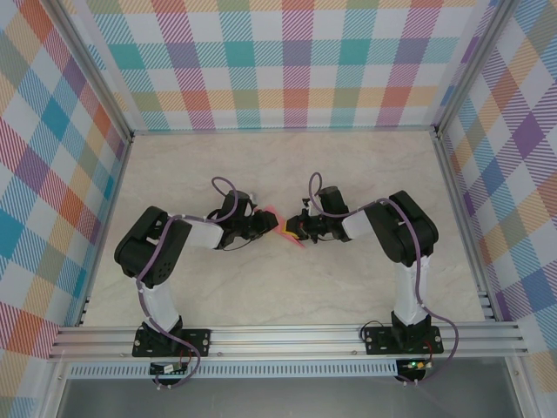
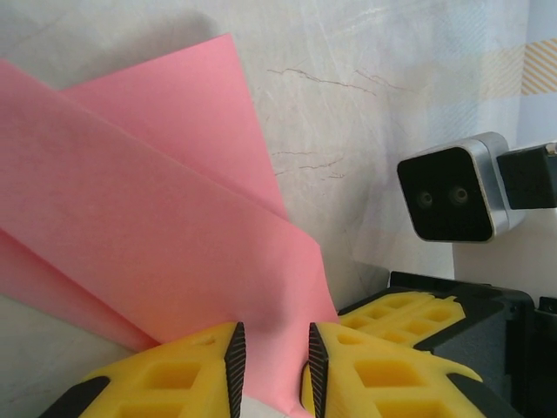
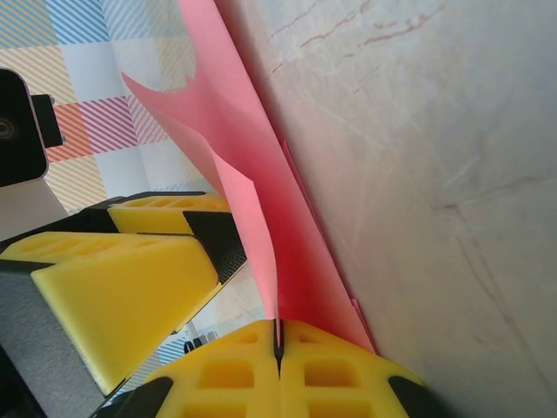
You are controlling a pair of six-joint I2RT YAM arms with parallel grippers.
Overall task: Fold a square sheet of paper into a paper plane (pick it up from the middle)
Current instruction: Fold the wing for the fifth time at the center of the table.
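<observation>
A: Jaw status?
B: Right jaws are fully closed, with a paper sheet point(image 3: 252, 235) edge pinched in the seam between the pads point(image 3: 318, 370).
A: Left?
B: Left jaws are part open with a narrow gap. Pink paper shows between the pads point(image 2: 233, 366). Can't tell if either pad touches it.
A: Where's the sheet?
B: Mid-table point(image 1: 348, 174), between the two wrists, which meet nose to nose in the top view.
A: Flat?
B: No, it's folded, with at least two layers overlapping and a diagonal edge across the left wrist view. From the right wrist, one layer runs close along the table while another curls away from it.
A: Clearance between arms?
B: Tight. The right wrist camera point(image 2: 452, 200) sits just past the sheet's edge. The left arm's yellow fingers point(image 3: 130, 270) are right beside the curled layer.
</observation>
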